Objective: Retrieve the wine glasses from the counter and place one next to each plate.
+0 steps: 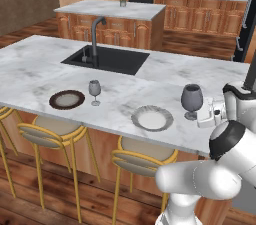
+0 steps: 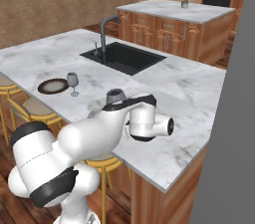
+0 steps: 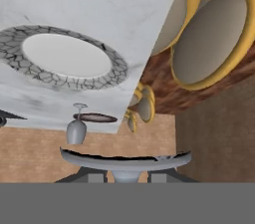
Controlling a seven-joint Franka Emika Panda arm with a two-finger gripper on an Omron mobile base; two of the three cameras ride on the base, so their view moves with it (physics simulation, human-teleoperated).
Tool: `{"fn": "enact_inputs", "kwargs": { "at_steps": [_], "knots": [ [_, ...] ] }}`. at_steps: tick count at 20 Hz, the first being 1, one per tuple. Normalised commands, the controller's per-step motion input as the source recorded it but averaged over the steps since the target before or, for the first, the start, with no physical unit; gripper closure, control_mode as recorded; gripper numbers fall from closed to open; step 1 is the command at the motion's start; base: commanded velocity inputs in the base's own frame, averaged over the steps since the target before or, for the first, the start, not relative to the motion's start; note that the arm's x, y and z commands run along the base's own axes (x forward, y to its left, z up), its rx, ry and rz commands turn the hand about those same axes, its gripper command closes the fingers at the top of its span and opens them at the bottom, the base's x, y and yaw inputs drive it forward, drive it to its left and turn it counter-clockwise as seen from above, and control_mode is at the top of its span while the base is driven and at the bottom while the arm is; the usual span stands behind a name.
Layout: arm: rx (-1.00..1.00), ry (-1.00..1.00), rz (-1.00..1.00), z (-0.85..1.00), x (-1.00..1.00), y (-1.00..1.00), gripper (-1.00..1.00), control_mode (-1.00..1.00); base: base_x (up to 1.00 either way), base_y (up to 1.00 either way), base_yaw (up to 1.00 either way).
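Marble runs the whole length of the island top (image 1: 40, 64), white with grey veins, and I read it from the left. First comes the dark brown plate (image 1: 66, 99), lying flat near the front edge. Just beside it on its right stands the first wine glass (image 1: 94, 91), upright, its stem vertical with the foot on the marble and the bowl opening upward; glass and plate are close but not touching. Behind them, toward the far side, the black sink (image 1: 107, 60) is let into the top, with its dark faucet (image 1: 96, 34) arching over it.

Further right lies the light grey-white plate (image 1: 152, 118), flat, close to the front edge. To its right is the second wine glass (image 1: 192, 100), also upright, long axis vertical, bowl on top and round foot at the bottom. My gripper (image 1: 209, 114) sits at that glass's right side, low by the stem. My jaws are clamped on the stem: in the hand view the round foot (image 3: 125, 161) spans straight across my fingertips (image 3: 94, 178). I cannot tell from the left base view whether the foot touches the marble.

Yellow-framed stools (image 1: 52, 131) stand under the front edge.
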Motion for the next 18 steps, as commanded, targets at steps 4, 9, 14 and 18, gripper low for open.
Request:
{"fn": "enact_inputs", "kwargs": {
  "at_steps": [4, 9, 14, 18],
  "knots": [
    [-0.03, 0.0, 0.0, -0.3, 0.14, -0.09, 1.0, -1.0, 0.0, 0.0, 0.0],
    [-0.02, 0.0, 0.0, -0.29, 0.15, -0.07, 1.0, -1.0, 0.0, 0.0, 0.0],
    [0.0, 0.0, 0.0, -0.26, 0.25, -0.01, 1.0, -1.0, 0.0, 0.0, 0.0],
    [0.0, 0.0, 0.0, -0.29, 0.23, -0.04, 1.0, -1.0, 0.0, 0.0, 0.0]
  ]
}}
